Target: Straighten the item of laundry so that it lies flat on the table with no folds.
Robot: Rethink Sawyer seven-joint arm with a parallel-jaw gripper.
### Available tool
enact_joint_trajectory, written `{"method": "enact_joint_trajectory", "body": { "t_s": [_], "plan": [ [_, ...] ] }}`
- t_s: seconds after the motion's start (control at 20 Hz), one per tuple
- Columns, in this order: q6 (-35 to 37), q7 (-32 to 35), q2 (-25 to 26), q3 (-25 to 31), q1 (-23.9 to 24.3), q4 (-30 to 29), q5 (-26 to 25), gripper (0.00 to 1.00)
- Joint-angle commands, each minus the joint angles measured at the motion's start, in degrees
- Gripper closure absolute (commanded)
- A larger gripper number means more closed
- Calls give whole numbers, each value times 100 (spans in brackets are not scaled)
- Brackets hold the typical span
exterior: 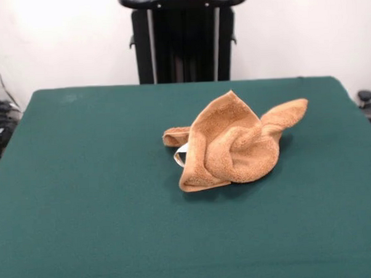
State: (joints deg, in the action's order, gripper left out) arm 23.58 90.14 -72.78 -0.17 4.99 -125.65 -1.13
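The near part of the table (85, 242) is only bare dark green cloth; nothing lies on it from the front edge up to the middle.

A little past the middle, and somewhat toward the right side of the picture, lies the towel (232, 146). It is orange-tan and it is bunched into a loose heap, not spread. The near edge is rolled into a thick lip that rests on the cloth. Above it the fabric is twisted around itself, almost like a knot. One corner stands up as a peak at the top of the heap, and another corner stretches away to the right like a short tail. On the left a narrow end pokes out, and just under it a small white tag (180, 155) shows.

Behind the towel the green surface continues, bare, to the far edge. Beyond that edge stands the black pedestal (184, 43) of the robot against a white wall, with a strip of red at the very top.

The arm and its claw do not appear in the picture, so I cannot tell whether the claw is wide or narrow.

In my judgement the task is at its beginning: the towel is fully crumpled, no side lies flat, and all the unfolding is left to do.
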Motion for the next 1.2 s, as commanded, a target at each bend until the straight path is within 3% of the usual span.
{"method": "enact_joint_trajectory", "body": {
  "t_s": [0.05,0.55,0.85,1.2],
  "plan": [
    [-438,674,94,343,265,-484,186,0],
    [-933,881,81,319,506,-524,118,0],
    [-1450,817,-1,968,1097,-874,284,0],
    [-1885,976,80,1487,1598,-999,79,0]
  ]
}}
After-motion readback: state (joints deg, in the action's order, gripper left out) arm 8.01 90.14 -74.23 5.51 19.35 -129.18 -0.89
